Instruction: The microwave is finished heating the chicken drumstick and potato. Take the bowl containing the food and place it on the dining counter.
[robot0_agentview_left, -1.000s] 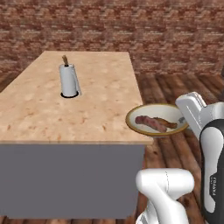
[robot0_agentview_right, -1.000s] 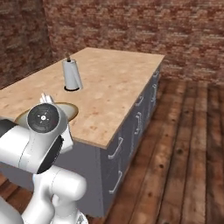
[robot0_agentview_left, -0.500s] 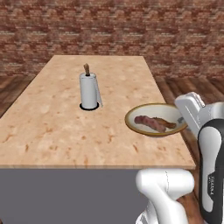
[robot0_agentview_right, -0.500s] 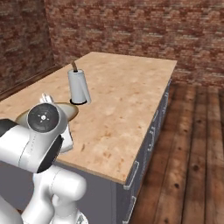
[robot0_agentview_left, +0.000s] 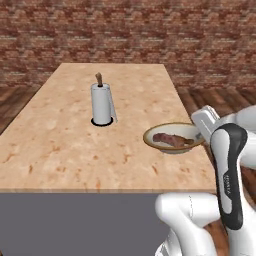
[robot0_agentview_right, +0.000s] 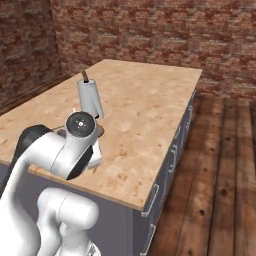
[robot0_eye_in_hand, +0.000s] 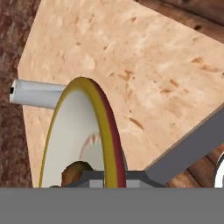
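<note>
- Brick walls and a dark plank floor (robot0_agentview_right: 220, 165) surround the dining bench (robot0_agentview_left: 75, 145), a long tan-pink speckled top on a plain grey base with drawer handles down one side
- On that bench stands an upright roll of paper towel (robot0_agentview_left: 102, 102) on a dark round foot, with a brown spindle tip sticking out of the top; it sits well apart from the near edge
- the bowl (robot0_agentview_left: 172, 138) is cream inside with a tan-gold rim, and it hangs above the right part of the bench, near its right edge and to the right of the towel roll
- the chicken drumstick (robot0_agentview_left: 171, 140) lies in the bowl as a reddish-brown elongated piece; a second piece of food cannot be told apart from it
- the fingers (robot0_eye_in_hand: 114, 177) are clamped shut on the bowl's rim at its right side, seen in the hand view as the rim running edge-on between them
- In the right base view the arm's white wrist covers most of the bowl, leaving a sliver of rim beside the towel roll
- Whether the bowl's underside touches the bench cannot be told
</note>
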